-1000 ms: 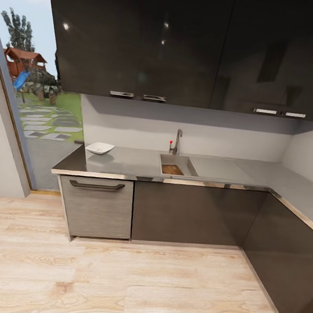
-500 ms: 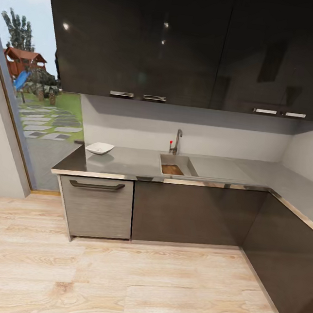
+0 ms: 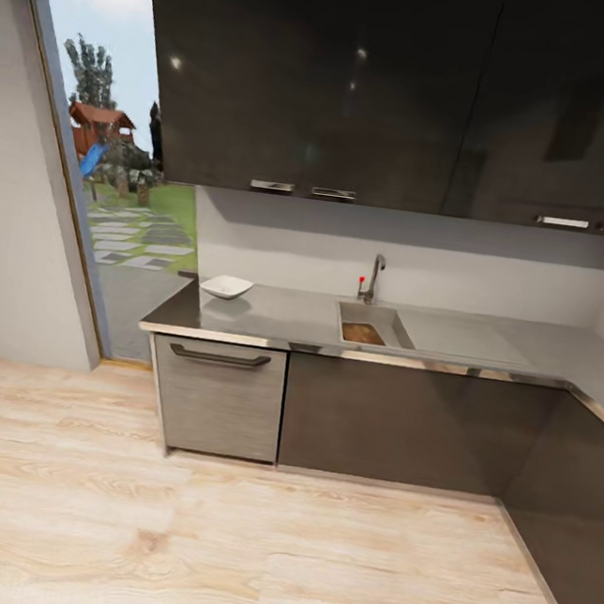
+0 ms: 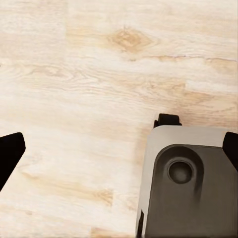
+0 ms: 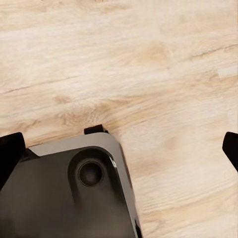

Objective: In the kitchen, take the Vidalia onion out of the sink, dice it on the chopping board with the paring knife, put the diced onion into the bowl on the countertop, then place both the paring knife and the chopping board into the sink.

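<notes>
view swung, not the things: sink (image 3: 375, 324) at our 12 o'clock | chopping board (image 3: 362, 333) inside it, bowl (image 3: 226, 286) at 11 on countertop (image 3: 281, 318) | left gripper (image 4: 119, 148) and right gripper (image 5: 119, 148) both spread, empty | task looks about finished

bowl (image 3: 225, 286) left of sink (image 3: 375, 323) (board (image 3: 363, 333) inside)

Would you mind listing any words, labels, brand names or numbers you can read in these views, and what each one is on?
There is no readable text in these views.
The dark wall cabinets, the countertop, the sink, the white bowl and the drawer front carry no lettering.
The wrist views show plain wood floor and an unmarked part of the robot.
</notes>
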Tool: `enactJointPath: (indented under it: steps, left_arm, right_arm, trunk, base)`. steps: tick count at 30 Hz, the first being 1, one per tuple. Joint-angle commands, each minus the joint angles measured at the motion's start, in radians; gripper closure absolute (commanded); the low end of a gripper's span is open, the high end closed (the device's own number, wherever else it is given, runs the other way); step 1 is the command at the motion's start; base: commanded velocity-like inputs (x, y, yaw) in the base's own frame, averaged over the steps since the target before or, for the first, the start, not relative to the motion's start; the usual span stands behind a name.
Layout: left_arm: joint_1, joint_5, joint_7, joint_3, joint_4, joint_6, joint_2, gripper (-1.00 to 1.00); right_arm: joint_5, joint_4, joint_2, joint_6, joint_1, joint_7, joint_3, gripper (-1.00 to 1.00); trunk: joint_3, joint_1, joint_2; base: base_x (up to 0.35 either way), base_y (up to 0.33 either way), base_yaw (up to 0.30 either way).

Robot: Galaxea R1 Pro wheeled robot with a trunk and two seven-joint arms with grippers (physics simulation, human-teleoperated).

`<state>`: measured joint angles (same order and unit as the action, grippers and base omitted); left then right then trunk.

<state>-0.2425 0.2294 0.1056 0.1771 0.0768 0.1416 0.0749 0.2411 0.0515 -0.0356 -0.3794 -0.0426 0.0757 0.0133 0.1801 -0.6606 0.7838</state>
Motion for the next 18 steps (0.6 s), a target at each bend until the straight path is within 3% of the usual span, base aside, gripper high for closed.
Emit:
enactJointPath:
  steps: [1, 14, 18]
  left_arm:
    - [-0.001, 0.008, 0.000, 0.009, 0.004, 0.003, -0.001, -1.00]
    - [0.000, 0.008, 0.000, 0.009, 0.003, -0.004, -0.001, -1.00]
    - [0.000, 0.008, 0.000, 0.009, 0.003, -0.004, -0.001, -1.00]
  right_arm:
    - [0.003, 0.000, 0.000, -0.003, 0.000, 0.001, 0.002, -1.00]
    - [0.006, 0.000, -0.001, -0.001, 0.000, -0.008, 0.003, -1.00]
    - [0.008, -0.001, 0.003, -0.001, 0.000, -0.002, 0.002, -1.00]
  trunk:
    - [0.001, 0.000, 0.001]
    - [0.001, 0.000, 0.001]
    - [0.000, 0.000, 0.001]
  base:
    - [0.000, 0.000, 0.225]
    - [0.000, 0.000, 0.036]
    - [0.000, 0.000, -0.113]
